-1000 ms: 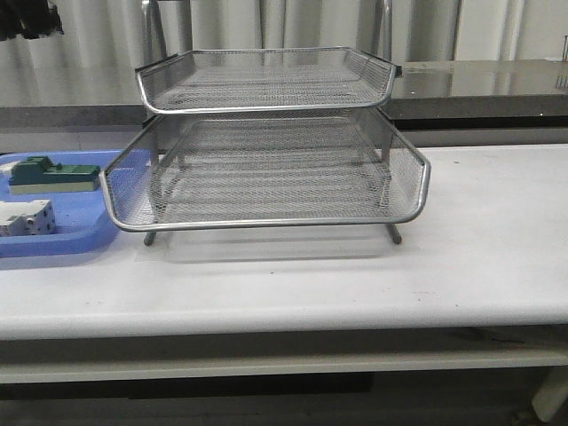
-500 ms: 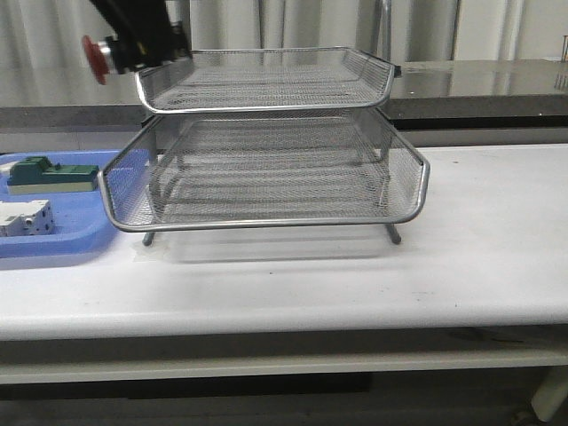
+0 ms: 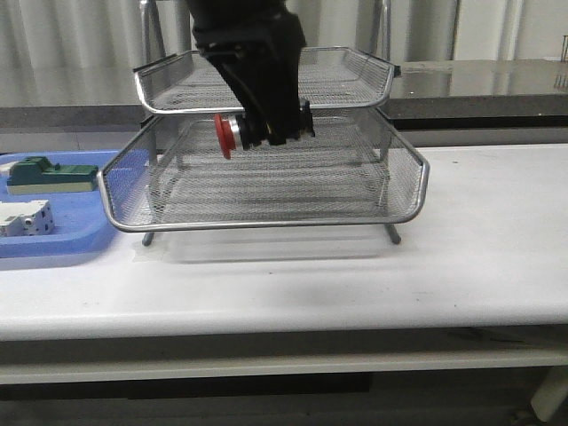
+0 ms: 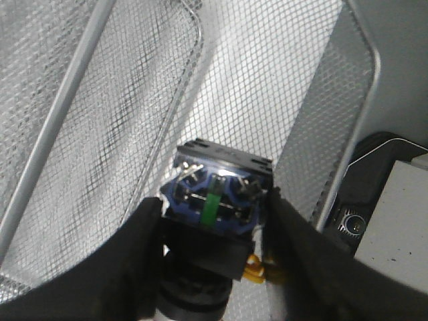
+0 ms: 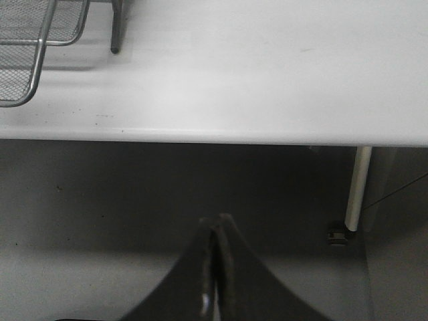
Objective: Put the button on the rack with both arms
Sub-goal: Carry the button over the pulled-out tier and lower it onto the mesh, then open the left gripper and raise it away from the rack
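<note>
The button (image 3: pixel 232 133), red head to the left, hangs in front of the silver wire rack (image 3: pixel 266 222) at the height of the gap between its two upper trays. My left gripper (image 3: pixel 271 124) comes down from above and is shut on it. In the left wrist view the black fingers (image 4: pixel 137 247) clamp the button's black body (image 4: pixel 217 200), blue and green rear parts showing, over the rack's mesh (image 4: pixel 254 80). My right gripper (image 5: pixel 215 224) is shut and empty, high in front of the table's edge, with a corner of the rack (image 5: pixel 40 50) far off.
A flat blue tray (image 3: pixel 53 244) at the table's left holds a green block (image 3: pixel 53 176) and a white block (image 3: pixel 25 217). The white table (image 3: pixel 479 248) stretches right of the rack. A table leg (image 5: pixel 356 187) stands below.
My left arm, barely in view at first, came in at the upper left with the button. It then moved right and down to the front of the rack.
</note>
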Controlling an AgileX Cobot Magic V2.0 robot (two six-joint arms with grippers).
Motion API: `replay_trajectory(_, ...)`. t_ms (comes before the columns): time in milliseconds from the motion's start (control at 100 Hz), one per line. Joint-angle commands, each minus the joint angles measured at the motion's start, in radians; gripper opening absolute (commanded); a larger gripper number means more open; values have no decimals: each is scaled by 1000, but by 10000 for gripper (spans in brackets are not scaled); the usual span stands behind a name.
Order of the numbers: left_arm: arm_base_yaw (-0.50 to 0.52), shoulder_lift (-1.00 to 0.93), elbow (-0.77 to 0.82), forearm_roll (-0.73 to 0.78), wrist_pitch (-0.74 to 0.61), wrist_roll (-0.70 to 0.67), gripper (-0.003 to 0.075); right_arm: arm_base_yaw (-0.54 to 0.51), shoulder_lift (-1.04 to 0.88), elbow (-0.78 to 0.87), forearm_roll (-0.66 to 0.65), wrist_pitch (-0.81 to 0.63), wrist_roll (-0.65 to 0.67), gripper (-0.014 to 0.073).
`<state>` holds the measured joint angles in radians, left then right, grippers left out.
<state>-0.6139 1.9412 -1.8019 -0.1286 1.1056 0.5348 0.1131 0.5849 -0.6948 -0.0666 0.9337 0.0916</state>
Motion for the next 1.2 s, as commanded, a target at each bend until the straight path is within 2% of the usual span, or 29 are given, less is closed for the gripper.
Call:
replay_trajectory(0,-7,-27,-25,-19,-60,2,4,-3,1,-23,-13,-53,-3,-68)
replay_trajectory(250,-7,-3,-25,-19,-60,2,8,-3,1,-23,-13,-53,-3,-68)
replay_trajectory(330,-7,-1,-25,-19,-58,2,44,-3,1,-23,-13,-53,-3,-68)
replay_trajectory(400,-7,-1,-25,-19,-52,2,118,-3,1,-23,-13,-53,-3,-68)
replay_trajectory(590,-7,-1,-25,-19,-58,2,391,-3,1,-23,-13,-53,-3,-68)
replay_trajectory(660,-7,-1,-25,-12,-70,2,446,-3,1,-23,-13,-53,-3,-68)
replay_trajectory(920,-7,-1,-31,6,-71,-8,461,-3,1,-23,-13,-53,-3,-68)
replay_trajectory(1190,2,-22,-115,4,52,-87,460,-3,1,-23,-13,-53,-3,-68)
